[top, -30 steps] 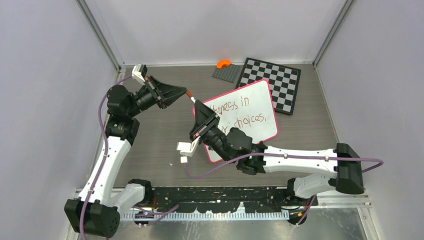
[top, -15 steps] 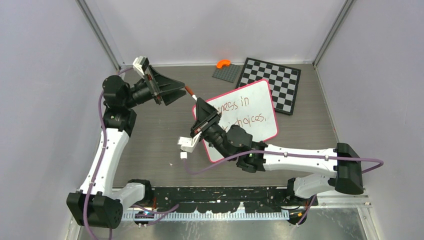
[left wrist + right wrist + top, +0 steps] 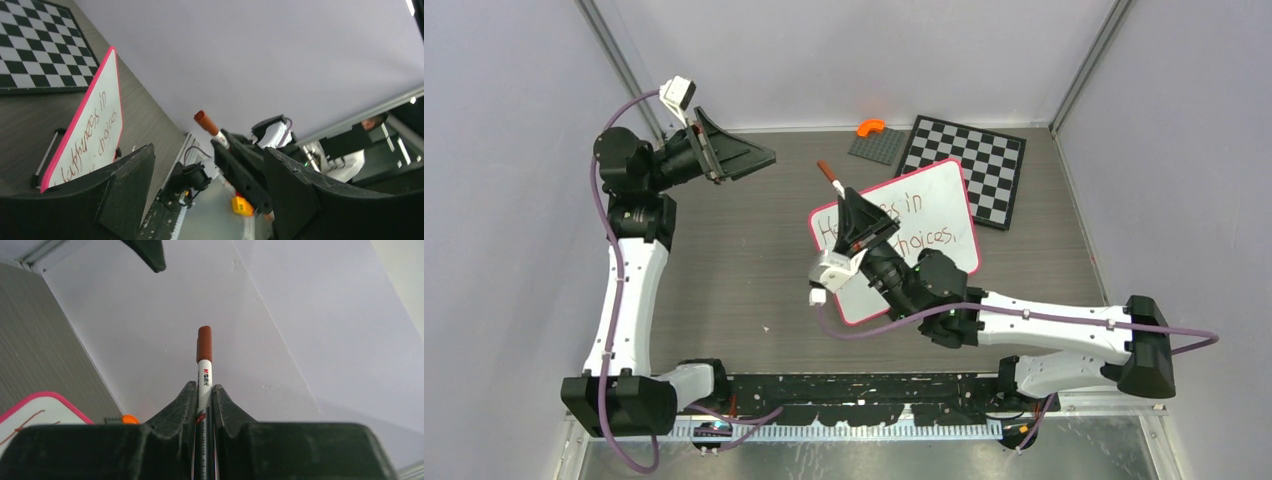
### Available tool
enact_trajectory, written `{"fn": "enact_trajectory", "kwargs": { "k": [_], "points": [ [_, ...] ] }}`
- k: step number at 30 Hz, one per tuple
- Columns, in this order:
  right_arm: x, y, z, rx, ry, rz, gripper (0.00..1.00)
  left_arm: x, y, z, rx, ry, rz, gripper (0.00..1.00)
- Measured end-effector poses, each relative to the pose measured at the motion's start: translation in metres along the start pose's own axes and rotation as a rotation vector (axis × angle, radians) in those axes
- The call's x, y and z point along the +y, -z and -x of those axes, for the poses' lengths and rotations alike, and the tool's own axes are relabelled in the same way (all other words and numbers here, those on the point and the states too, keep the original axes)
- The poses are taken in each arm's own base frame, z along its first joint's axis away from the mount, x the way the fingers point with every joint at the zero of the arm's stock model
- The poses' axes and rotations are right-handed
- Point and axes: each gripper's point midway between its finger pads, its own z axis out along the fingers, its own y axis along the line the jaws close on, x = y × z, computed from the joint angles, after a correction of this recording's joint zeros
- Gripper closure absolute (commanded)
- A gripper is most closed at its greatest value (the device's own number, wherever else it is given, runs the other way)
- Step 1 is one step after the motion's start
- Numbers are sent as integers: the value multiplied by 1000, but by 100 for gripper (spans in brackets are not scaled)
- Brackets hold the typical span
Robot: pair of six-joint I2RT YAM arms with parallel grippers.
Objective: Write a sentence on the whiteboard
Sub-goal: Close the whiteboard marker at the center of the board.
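The whiteboard [image 3: 944,195] lies tilted on the table right of centre, its pink frame showing, and the sentence [image 3: 907,203] runs across it in dark red-brown handwriting, partly hidden by my right arm. My right gripper [image 3: 846,196] hovers over the board's left part, shut on a white marker [image 3: 830,174] whose brown cap points up and away. In the right wrist view the marker [image 3: 204,362] stands straight up between the shut jaws of the right gripper [image 3: 204,388]. My left gripper [image 3: 754,160] is open and empty at the back left, well apart from the marker. In the left wrist view the whiteboard [image 3: 92,127] shows at a steep slant.
A black-and-white chessboard [image 3: 972,163] lies at the back right, touching the whiteboard's far corner. A small grey plate [image 3: 879,148] with an orange piece [image 3: 870,127] sits by the back wall. Enclosure walls close in on the left, back and right.
My left gripper opened, let go of the marker's capped end and drew back to the left. My right gripper swung up and right over the board, keeping the marker.
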Motion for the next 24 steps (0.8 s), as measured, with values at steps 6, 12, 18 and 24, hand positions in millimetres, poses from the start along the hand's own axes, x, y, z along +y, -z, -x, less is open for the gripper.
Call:
{"fn": "enact_trajectory", "kwargs": {
  "k": [6, 12, 18, 24],
  "points": [
    [-39, 11, -3, -6, -288, -131, 100, -5, -1, -6, 108, -158, -85, 26],
    [-63, 26, 1, -16, -610, -97, 100, -7, -18, -24, 215, -181, -164, 27],
    [-98, 32, 6, -9, -912, -73, 100, -20, -25, -36, 255, -239, -228, 27],
    [-81, 44, 0, 24, -1084, 69, 100, -29, -34, -44, 302, -269, -288, 30]
  ]
}}
